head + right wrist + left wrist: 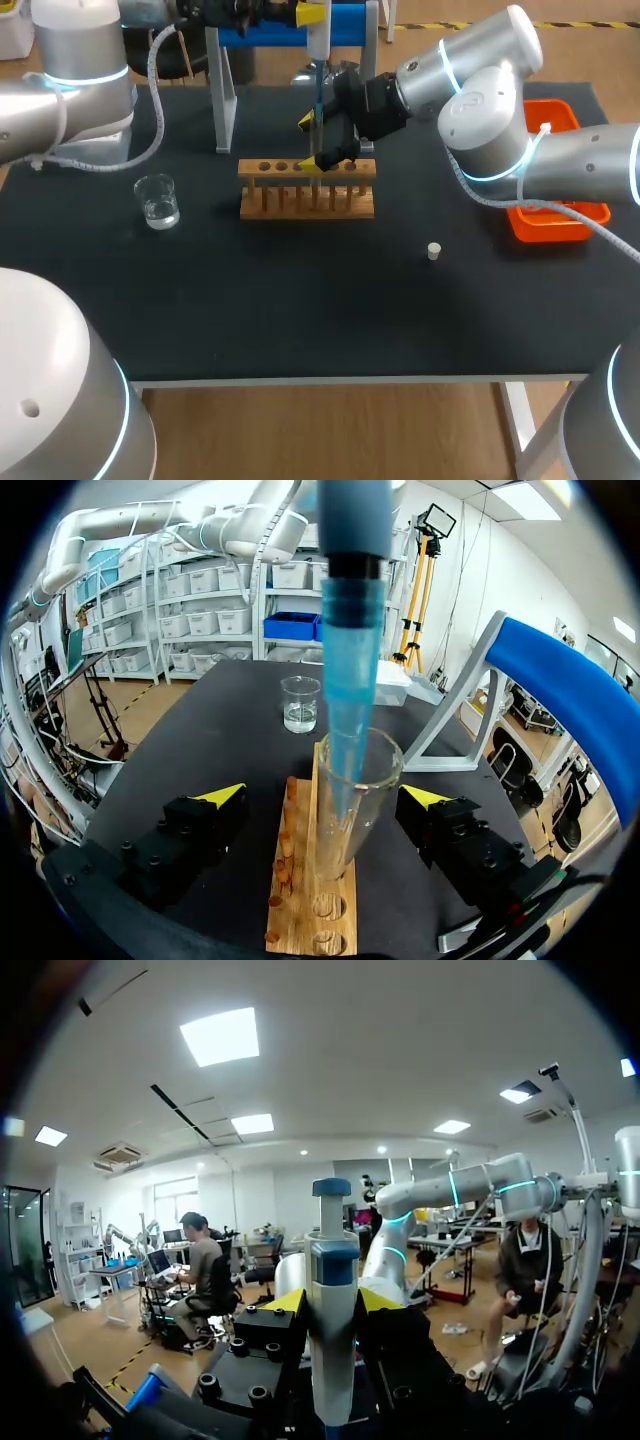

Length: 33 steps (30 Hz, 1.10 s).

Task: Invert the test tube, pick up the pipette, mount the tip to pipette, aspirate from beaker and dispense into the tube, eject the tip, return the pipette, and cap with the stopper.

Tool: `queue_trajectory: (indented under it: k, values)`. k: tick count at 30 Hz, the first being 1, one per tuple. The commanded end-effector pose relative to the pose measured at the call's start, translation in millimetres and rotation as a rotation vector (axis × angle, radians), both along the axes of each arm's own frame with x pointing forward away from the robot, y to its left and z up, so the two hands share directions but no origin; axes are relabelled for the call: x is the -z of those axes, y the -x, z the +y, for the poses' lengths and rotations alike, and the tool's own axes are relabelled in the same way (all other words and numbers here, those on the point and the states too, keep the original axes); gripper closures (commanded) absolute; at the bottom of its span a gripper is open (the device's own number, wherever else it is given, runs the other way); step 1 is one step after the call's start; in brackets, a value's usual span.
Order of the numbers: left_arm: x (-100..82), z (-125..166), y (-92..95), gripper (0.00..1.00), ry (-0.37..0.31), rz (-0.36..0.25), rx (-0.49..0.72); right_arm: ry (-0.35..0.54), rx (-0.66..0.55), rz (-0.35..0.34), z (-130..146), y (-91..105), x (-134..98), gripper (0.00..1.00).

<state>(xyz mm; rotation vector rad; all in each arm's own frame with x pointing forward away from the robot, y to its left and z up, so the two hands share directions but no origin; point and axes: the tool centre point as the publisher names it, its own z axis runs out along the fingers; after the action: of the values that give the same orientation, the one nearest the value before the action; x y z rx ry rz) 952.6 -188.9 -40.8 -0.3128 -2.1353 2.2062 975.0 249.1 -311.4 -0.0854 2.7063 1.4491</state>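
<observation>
Pipette (pixel 333 1260) in grip of left hand (pixel 332 1300), tapered blue tip (pixel 350 680) inside clear glass tube (pixel 350 830), right hand (pixel 323 795) wide.

The table (pixel 300 300) is lit brightly and evenly from overhead. Only faint, soft shadows are cast beside the rack (pixel 306 203) and the stopper (pixel 434 251). Glints are caught on the beaker (pixel 158 203) and on the tube (pixel 358 780).

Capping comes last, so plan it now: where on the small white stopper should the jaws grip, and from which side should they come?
Grip the stopper across its round sides, coming straight down from above. It looks upright on the table, apart from the test tube rack, so both sides are free.
</observation>
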Motion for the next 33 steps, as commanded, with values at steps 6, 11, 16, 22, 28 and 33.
queue_trajectory:
  k: [6,11,16,22,28,33]
  values:
    - [4.0,0.1,-1.9,1.00,-0.005,-0.003,0.007,0.001,-0.001,0.001,-0.5,-0.1,-0.5,0.00]
    - [6.0,-0.3,-1.8,1.00,-0.013,-0.004,0.009,0.001,-0.001,0.001,-0.5,-0.1,-0.5,0.00]
    - [7.7,-0.9,-1.5,1.00,-0.019,-0.011,0.011,0.001,-0.001,0.001,-0.5,-0.1,-0.5,0.00]
    - [9.6,-1.3,-1.6,1.00,-0.025,-0.016,0.014,0.001,-0.001,0.001,-0.5,-0.1,-0.5,0.00]
    - [12.6,-2.5,-2.0,1.00,-0.036,-0.016,0.016,0.001,-0.001,0.001,-0.5,-0.1,-0.5,0.00]
    - [14.3,-3.8,-2.5,1.00,-0.041,-0.014,0.019,0.001,-0.001,0.001,-0.5,-0.1,-0.5,0.00]
